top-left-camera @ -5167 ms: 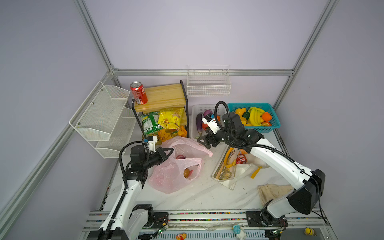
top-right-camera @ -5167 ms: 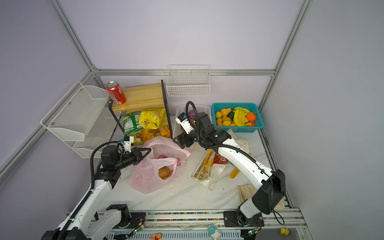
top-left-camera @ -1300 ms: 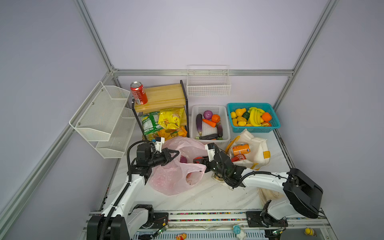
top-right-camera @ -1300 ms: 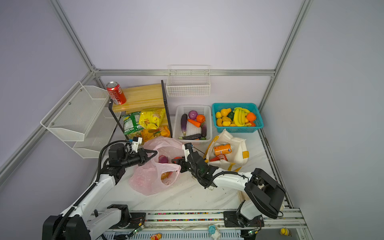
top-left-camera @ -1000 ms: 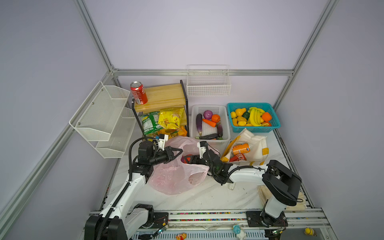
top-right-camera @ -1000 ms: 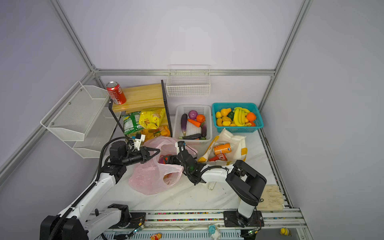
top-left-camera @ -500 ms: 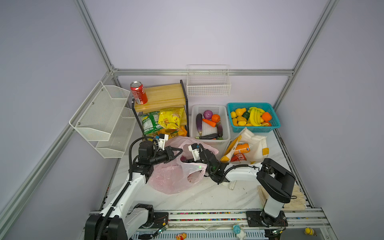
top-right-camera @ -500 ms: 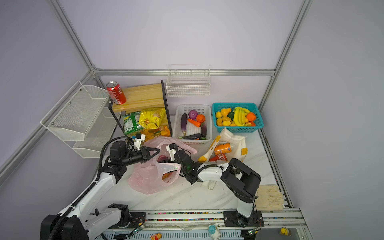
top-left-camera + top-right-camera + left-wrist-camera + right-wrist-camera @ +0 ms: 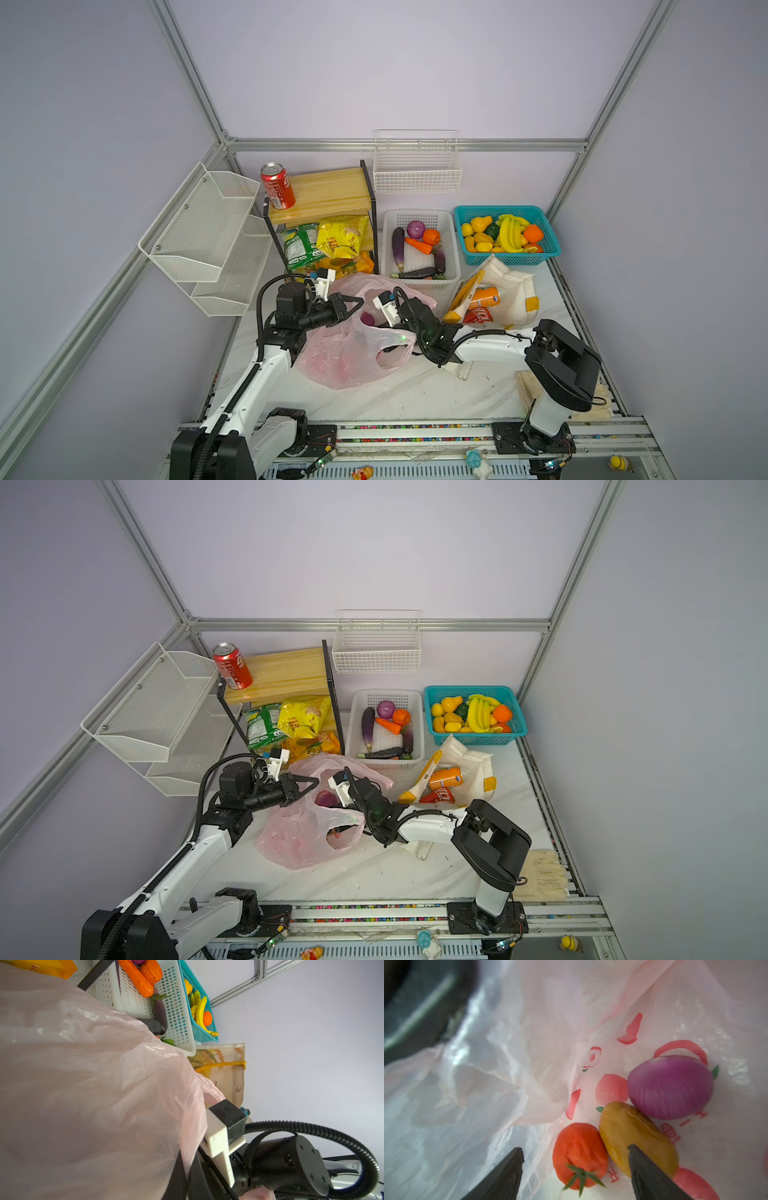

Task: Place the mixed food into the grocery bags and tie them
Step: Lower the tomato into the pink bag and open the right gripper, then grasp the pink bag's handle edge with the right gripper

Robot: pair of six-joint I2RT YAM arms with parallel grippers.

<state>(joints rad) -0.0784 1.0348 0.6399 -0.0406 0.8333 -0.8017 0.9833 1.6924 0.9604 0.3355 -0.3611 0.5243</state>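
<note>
Pink bag (image 9: 529, 1043) holds one tomato (image 9: 579, 1153), potato (image 9: 629, 1132), onion (image 9: 670, 1086).

Counted: two bags, one pink plastic bag (image 9: 345, 357) and one white tote (image 9: 513, 291); three cans, one red cola can (image 9: 277, 185), one second red can (image 9: 478, 316), one orange soda can (image 9: 484, 298); in the pink bag, one tomato (image 9: 579, 1153), one potato (image 9: 633, 1134), one onion (image 9: 670, 1086).

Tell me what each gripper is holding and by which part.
Left gripper: shut on the thin translucent pink plastic bag, pinching its mouth rim. Right gripper: open inside the bag, holding nothing.
</note>
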